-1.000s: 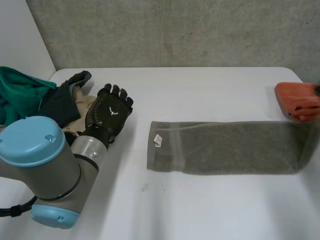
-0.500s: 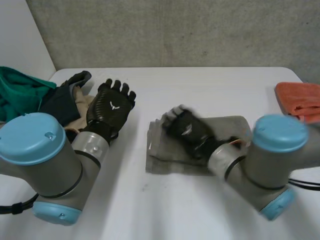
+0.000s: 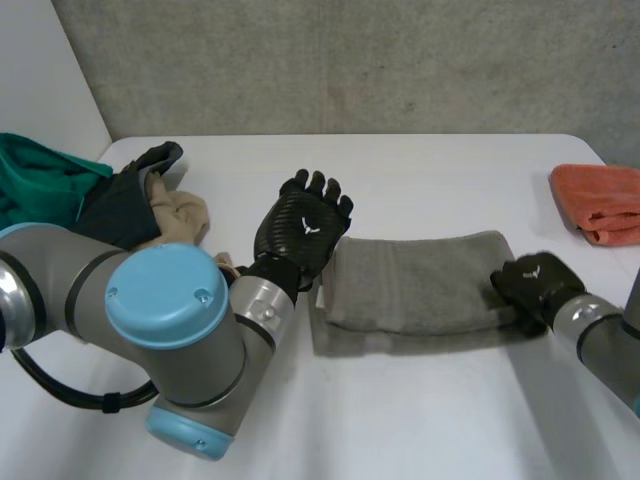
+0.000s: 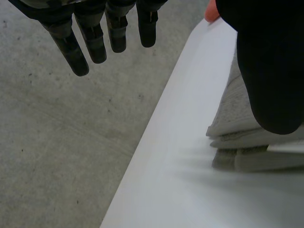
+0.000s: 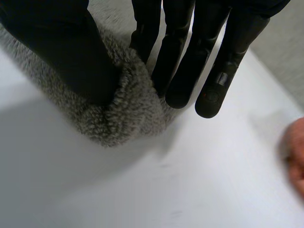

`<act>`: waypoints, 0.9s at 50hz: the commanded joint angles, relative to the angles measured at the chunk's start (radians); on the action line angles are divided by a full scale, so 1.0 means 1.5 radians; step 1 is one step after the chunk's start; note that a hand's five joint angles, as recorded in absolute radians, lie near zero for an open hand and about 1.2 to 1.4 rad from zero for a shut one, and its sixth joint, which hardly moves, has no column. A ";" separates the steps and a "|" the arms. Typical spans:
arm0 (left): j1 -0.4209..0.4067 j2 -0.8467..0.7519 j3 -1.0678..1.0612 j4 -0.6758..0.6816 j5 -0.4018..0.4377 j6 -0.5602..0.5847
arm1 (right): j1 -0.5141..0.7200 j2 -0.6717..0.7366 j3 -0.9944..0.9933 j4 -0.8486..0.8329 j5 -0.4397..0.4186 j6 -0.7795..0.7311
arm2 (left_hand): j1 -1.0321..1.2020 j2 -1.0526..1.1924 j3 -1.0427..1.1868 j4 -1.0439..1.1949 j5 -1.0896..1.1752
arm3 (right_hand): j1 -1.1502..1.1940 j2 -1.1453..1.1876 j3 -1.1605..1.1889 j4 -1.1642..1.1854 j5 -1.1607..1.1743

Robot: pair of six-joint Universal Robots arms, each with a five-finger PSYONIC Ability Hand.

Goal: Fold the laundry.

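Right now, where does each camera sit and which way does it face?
Head: behind the arms, looking down at the table; both arms, left hand, right hand.
Left wrist: along its palm, past the table edge; straight fingers.
Right wrist: along its palm; fingers pinching the grey towel.
All three share that towel.

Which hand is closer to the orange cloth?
Right. The right hand pinches the grey towel at the end nearest the orange cloth; the left hand is at its far end.
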 commanded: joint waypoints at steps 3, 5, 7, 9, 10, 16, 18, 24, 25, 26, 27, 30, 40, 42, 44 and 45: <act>0.049 0.071 -0.059 0.000 -0.009 -0.001 | 0.221 -0.051 -0.070 -0.143 0.042 -0.051 | -0.011 -0.018 -0.023 -0.019 -0.032 | 0.297 0.153 0.140 0.140 0.167; 0.068 0.088 -0.075 0.001 -0.009 -0.001 | 0.297 -0.028 -0.078 -0.168 0.033 -0.069 | -0.011 -0.018 -0.023 -0.019 -0.032 | 0.297 0.153 0.140 0.140 0.167; 0.076 0.095 -0.082 0.002 -0.010 -0.001 | 0.346 -0.005 -0.083 -0.173 0.013 -0.095 | -0.011 -0.018 -0.023 -0.019 -0.032 | 0.297 0.153 0.140 0.140 0.167; 0.082 0.100 -0.089 0.002 -0.012 -0.001 | 0.396 0.030 -0.079 -0.170 -0.022 -0.146 | -0.011 -0.018 -0.023 -0.019 -0.032 | 0.297 0.153 0.140 0.140 0.167; 0.084 0.100 -0.090 0.002 -0.015 -0.001 | 0.410 0.040 -0.078 -0.168 -0.030 -0.159 | -0.011 -0.018 -0.023 -0.019 -0.032 | 0.297 0.153 0.140 0.140 0.167; 0.096 0.100 -0.085 0.002 -0.056 -0.035 | 0.409 0.046 -0.075 -0.170 -0.016 -0.120 | -0.011 -0.018 -0.023 -0.019 -0.032 | -0.517 -0.662 -0.675 -0.675 -0.648; 0.097 0.100 -0.079 0.002 -0.058 -0.048 | 0.398 0.033 -0.080 -0.168 0.006 -0.067 | -0.011 -0.018 -0.023 -0.019 -0.032 | -0.517 -0.662 -0.675 -0.675 -0.648; 0.088 0.092 -0.030 0.002 -0.055 -0.107 | 0.280 -0.089 -0.068 -0.160 0.042 0.194 | -0.011 -0.018 -0.023 -0.019 -0.032 | -0.517 -0.662 -0.675 -0.675 -0.648; 0.085 0.092 -0.022 0.002 -0.054 -0.117 | 0.271 -0.094 -0.067 -0.156 0.042 0.224 | -0.011 -0.018 -0.023 -0.019 -0.032 | -0.517 -0.662 -0.675 -0.675 -0.648; 0.079 0.091 -0.008 0.001 -0.052 -0.137 | 0.254 -0.097 -0.065 -0.138 0.039 0.280 | -0.011 -0.018 -0.023 -0.019 -0.032 | -0.517 -0.662 -0.675 -0.675 -0.648; 0.076 0.090 -0.002 0.000 -0.052 -0.148 | 0.249 -0.098 -0.068 -0.124 0.035 0.303 | -0.011 -0.018 -0.023 -0.019 -0.032 | -0.517 -0.662 -0.675 -0.675 -0.648; 0.057 0.070 0.027 -0.001 -0.036 -0.197 | 0.226 -0.098 -0.085 -0.053 0.012 0.367 | -0.011 -0.017 -0.022 -0.018 -0.031 | -0.517 -0.662 -0.675 -0.675 -0.648; 0.007 -0.026 0.097 -0.102 -0.003 -0.253 | 0.209 0.022 -0.214 0.100 -0.027 0.388 | 0.001 -0.005 -0.010 -0.006 -0.020 | -0.517 -0.662 -0.675 -0.675 -0.648; 0.002 -0.044 0.103 -0.132 -0.007 -0.259 | 0.209 0.050 -0.251 0.136 -0.030 0.390 | 0.001 -0.005 -0.010 -0.006 -0.020 | -0.517 -0.662 -0.675 -0.675 -0.648; 0.001 -0.050 0.105 -0.149 -0.009 -0.267 | 0.210 0.071 -0.274 0.158 -0.036 0.389 | 0.003 -0.003 -0.008 -0.004 -0.018 | -0.517 -0.662 -0.675 -0.675 -0.648; 0.000 -0.052 0.105 -0.156 -0.010 -0.272 | 0.210 0.090 -0.296 0.175 -0.043 0.388 | 0.003 -0.003 -0.008 -0.004 -0.018 | -0.517 -0.662 -0.675 -0.675 -0.648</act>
